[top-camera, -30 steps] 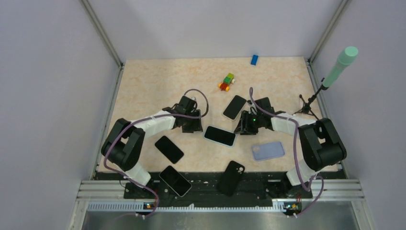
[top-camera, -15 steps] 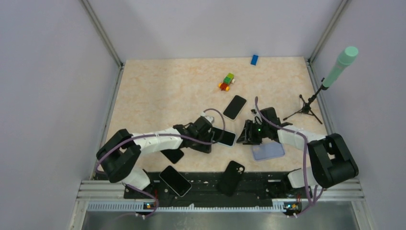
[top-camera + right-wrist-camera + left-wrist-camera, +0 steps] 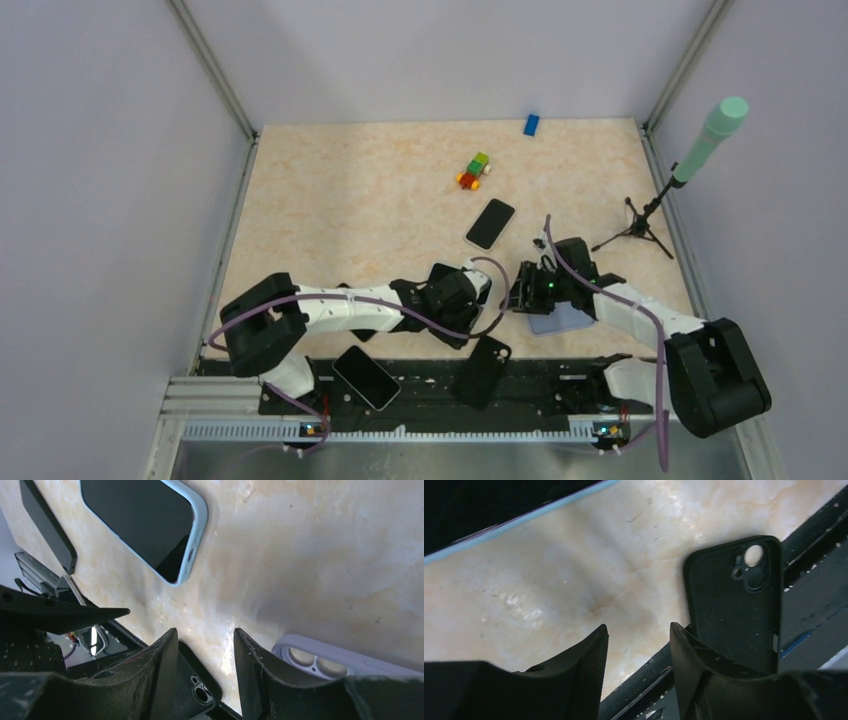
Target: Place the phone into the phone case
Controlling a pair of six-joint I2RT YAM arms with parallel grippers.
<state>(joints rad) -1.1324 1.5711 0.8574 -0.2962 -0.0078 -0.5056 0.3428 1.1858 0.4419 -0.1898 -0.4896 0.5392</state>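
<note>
Jaws both sit released, nothing held. I'd square the right jaws over the lavender case (image 3: 367,662) rim before clenching, honestly.

- A robotics lab test cell: plain grey panel walls (image 3: 120,150) in aluminium framing (image 3: 215,70) box in a marble-patterned table (image 3: 350,190).
- A left arm (image 3: 340,305) and a right arm (image 3: 640,315) sit mounted by a metal rail (image 3: 200,395) at the near edge.
- A microphone (image 3: 712,135) stands on a small tripod (image 3: 638,232).
</note>
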